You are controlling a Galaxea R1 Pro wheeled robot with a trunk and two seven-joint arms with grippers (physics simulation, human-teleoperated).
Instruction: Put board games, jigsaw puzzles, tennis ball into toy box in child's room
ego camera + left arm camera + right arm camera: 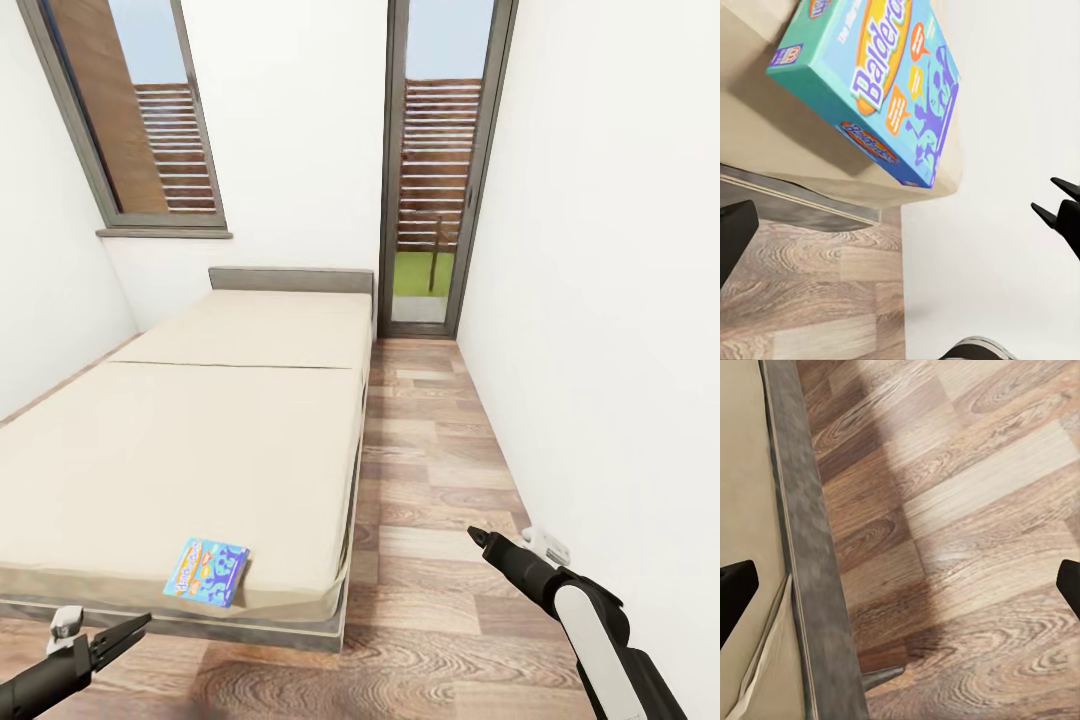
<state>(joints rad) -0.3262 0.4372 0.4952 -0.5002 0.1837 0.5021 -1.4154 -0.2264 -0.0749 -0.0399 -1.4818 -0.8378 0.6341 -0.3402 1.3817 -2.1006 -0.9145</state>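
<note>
The step in hand looks like fetching the board game (207, 571) off the bed (200, 440): a flat blue box printed "Balderdash" lying at the near edge of the cream mattress, close to its near right corner. The left claw (125, 632) hangs low at the near left, just short of the bed's foot and a little left of the box, with its fingers spread and nothing between them. To do this well, I would lift that claw above the mattress edge, come in over the box's near side and pinch across a short edge, since a flat box gives little to hold from above. The grey bed frame (810, 585) juts out below the mattress and could catch a low approach. Right of the bed runs a strip of wood plank floor (440, 480), free of clutter, leading far back to a tall glass door (437, 170). The right claw (478, 538) hovers over that floor at the near right, close to the white wall (610, 300); its fingers stand wide apart, empty
</note>
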